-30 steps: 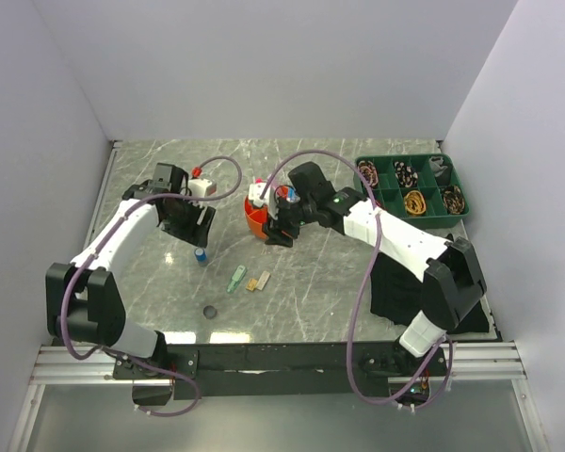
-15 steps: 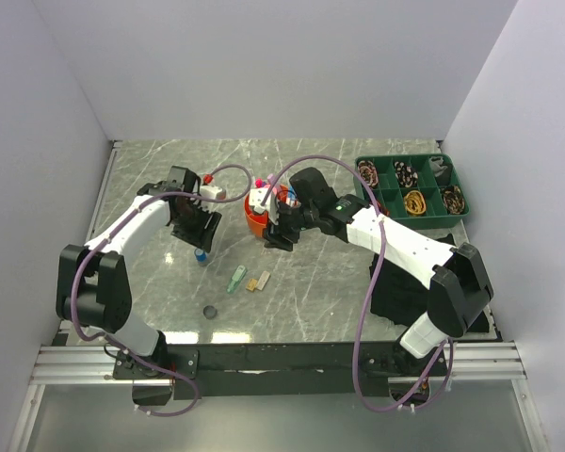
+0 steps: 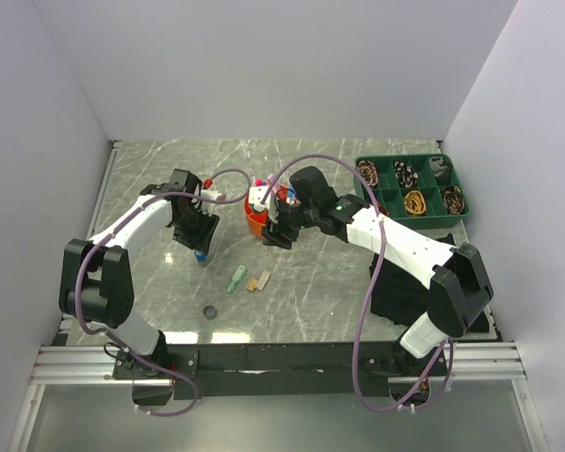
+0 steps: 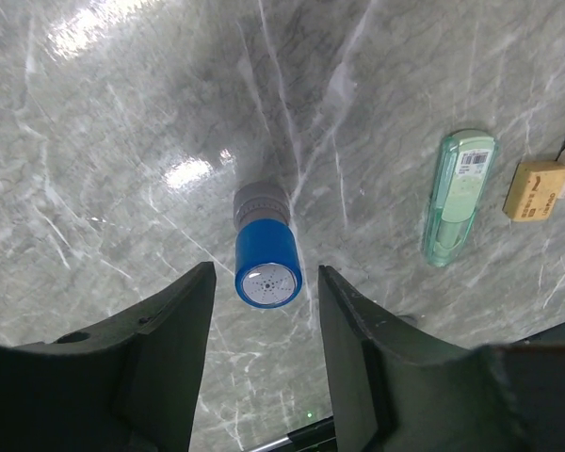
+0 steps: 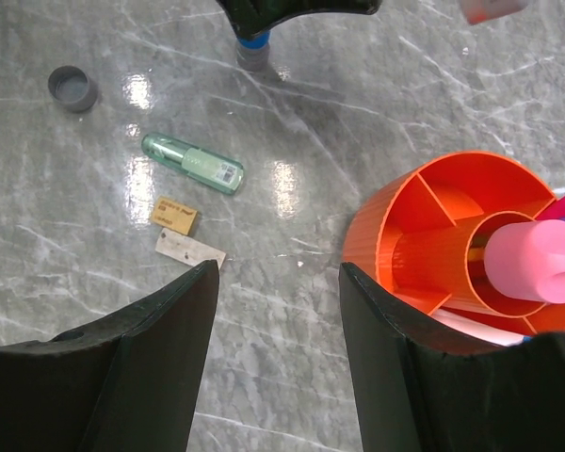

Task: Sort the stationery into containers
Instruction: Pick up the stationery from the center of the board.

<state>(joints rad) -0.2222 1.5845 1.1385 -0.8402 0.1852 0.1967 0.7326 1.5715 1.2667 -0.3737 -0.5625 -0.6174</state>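
Left wrist view looks down on a small blue cylinder (image 4: 266,256) that stands on its grey end on the marble table (image 4: 94,113); the left gripper (image 4: 266,282) straddles it, 1 finger (image 4: 169,330) on each side, spread, with a sliver of stone showing between each finger and the cylinder, so nothing is pinched; to the right lie a green clip (image 4: 460,196) and, just beside it, a yellow eraser (image 4: 537,190), both flat on the table; right wrist view shows the right gripper (image 5: 278,282) spread as well, only bare marble between its 2 fingers, hanging just beside the orange pot (image 5: 405,254); a pink tube (image 5: 537,264) stands in the pot's centre cup, while the outer sections facing the lens look bare; a small white strip (image 5: 190,250) lies against the eraser and a grey cap (image 5: 72,88) sits apart near the top left corner; top view places a green tray (image 3: 405,158) of coiled bands (image 3: 414,201) at the table's far right, well apart from the pot.
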